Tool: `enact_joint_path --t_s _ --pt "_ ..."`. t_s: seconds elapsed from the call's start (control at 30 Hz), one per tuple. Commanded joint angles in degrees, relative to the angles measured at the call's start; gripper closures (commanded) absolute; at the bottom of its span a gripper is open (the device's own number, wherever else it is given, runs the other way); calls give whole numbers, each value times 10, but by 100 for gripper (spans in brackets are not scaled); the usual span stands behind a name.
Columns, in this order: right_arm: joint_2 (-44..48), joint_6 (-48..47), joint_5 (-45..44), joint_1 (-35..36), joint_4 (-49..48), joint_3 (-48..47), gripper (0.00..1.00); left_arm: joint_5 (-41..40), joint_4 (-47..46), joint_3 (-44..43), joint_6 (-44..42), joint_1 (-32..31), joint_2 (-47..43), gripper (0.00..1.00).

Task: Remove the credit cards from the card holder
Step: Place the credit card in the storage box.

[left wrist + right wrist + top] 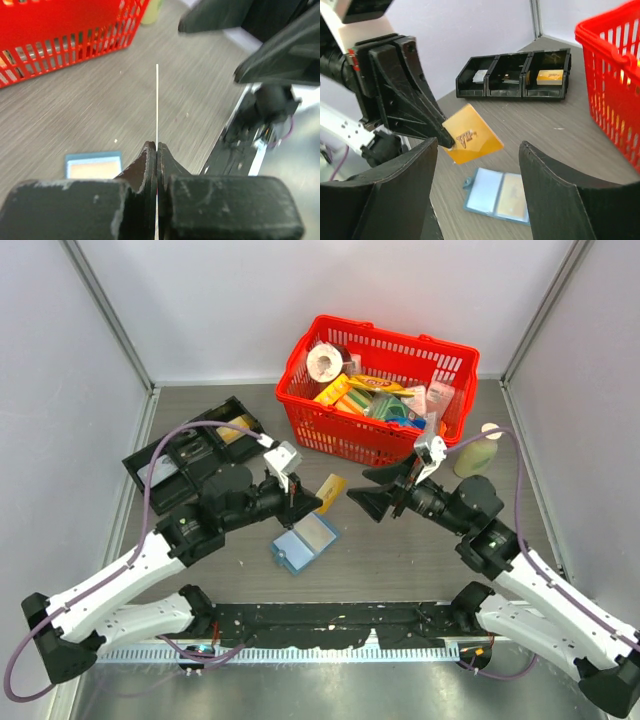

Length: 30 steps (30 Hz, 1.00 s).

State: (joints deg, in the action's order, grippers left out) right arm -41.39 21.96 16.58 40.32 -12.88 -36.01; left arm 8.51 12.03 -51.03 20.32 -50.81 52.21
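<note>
left gripper (157, 146), held aloft, pinches the orange card (473, 142); right gripper (363, 496) faces it, wide, empty.

Colour on the bench: an orange-tan credit card (471, 135) with a small dark mark, in the matte black left gripper (449, 141), over a grey, wood-grained table (400, 550). The card holder (497, 196) is blue-edged, one panel pale blue, the other tan. The lattice-walled basket (370, 445) is bright red, its packages yellow, green and white. The compartmented tray (515, 75) is black; the bottle (478, 455) pale yellow-green.
</note>
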Motion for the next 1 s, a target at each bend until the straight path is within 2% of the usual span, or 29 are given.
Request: enact_joint_path --t_s 0.0,0.17,0.33,0.47,0.57,0.6,0.63,0.67,0.73,0.77,0.8,0.83,0.87,0.9,0.93,0.97 --pt "-13 -200 87 -1 228 -108 29 90 207 -77 -184 3 25 100" --pt "-55 -285 174 -1 304 -183 29 163 288 -156 -251 2 69 100" --pt "-111 -308 260 -1 327 -214 31 202 309 -193 -279 1 91 100" --pt "-136 -315 314 -1 327 -223 35 227 318 -213 -293 2 103 100" --pt "-154 -314 333 -1 327 -226 51 232 322 -222 -298 1 110 100" --pt "-157 -315 337 -1 327 -226 61 233 321 -223 -299 2 112 100" --pt "-159 -315 338 -1 326 -224 67 233 320 -224 -300 1 112 100" --pt "-159 -314 339 -1 323 -223 82 232 320 -225 -299 2 113 100" --pt "-157 -304 337 0 313 -216 99 229 315 -221 -295 1 112 100" --pt "-154 -298 333 -1 299 -212 99 223 309 -216 -289 2 111 96" --pt "-152 -283 325 -1 290 -204 99 211 298 -208 -283 2 106 84" --pt "-149 -276 321 -2 274 -201 99 196 283 -197 -274 2 100 67" --pt "-147 -252 311 -6 265 -191 99 171 267 -184 -260 3 90 61" --pt "-144 -237 306 -9 242 -187 99 138 245 -169 -244 3 79 45" --pt "-143 -220 305 -18 233 -174 99 110 226 -157 -224 4 69 38" --pt "-140 -196 304 -21 206 -169 99 90 202 -142 -207 7 54 27"
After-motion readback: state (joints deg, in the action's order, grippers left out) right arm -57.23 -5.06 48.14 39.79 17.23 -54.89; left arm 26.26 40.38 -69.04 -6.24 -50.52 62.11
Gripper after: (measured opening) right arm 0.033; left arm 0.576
